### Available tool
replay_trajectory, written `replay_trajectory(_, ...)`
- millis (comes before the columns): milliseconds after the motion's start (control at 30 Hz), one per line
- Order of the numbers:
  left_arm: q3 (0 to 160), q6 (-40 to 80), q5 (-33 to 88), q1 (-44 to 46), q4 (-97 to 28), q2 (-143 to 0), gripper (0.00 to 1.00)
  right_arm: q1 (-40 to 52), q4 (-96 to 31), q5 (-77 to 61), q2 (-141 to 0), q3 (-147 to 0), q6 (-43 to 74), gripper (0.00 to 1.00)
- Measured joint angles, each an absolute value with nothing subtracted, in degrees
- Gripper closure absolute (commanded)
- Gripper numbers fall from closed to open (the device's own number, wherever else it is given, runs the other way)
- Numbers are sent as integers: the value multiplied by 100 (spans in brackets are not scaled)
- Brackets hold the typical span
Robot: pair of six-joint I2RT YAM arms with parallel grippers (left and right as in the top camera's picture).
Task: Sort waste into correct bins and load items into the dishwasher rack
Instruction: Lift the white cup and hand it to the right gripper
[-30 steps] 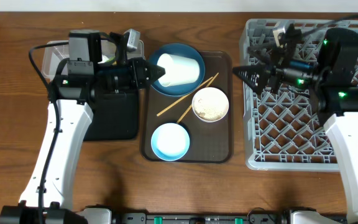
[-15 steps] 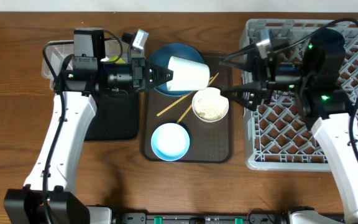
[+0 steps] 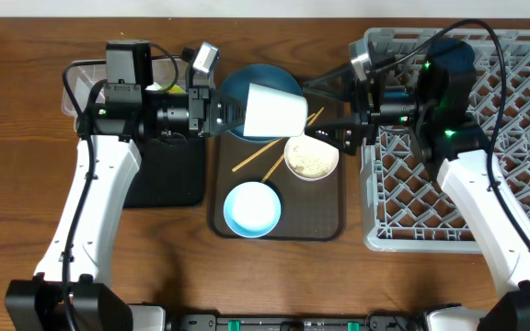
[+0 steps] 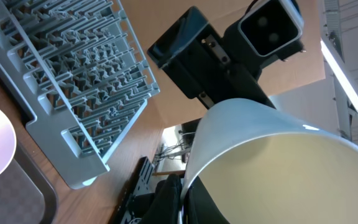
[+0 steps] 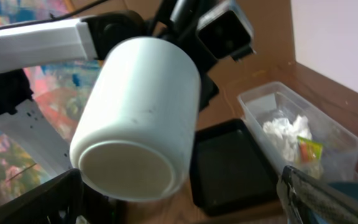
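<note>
White cup [image 3: 274, 110] horizontal, base pointing right

A dark brown wooden table [image 3: 182, 267] is filling the overhead view. A pale wall [image 5: 337, 37] is rising beside its edge. A long strip of light [image 4: 342, 74] is glowing overhead.

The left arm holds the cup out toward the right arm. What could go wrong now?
1. The left gripper pinches only the rim of the white cup, which lies sideways in the air; a bump from the open right gripper could loosen it.
2. If it drops, it would probably hit the blue bowl or the cream bowl below.
</note>
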State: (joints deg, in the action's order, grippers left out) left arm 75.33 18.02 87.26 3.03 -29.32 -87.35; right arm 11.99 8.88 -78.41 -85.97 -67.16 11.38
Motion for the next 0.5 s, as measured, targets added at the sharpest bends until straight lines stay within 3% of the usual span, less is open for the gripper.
replay_trajectory(500,7535,1804,8667,327,-2801,-8735,94,1313,1339,-8025,-8600,-6713,1638,7)
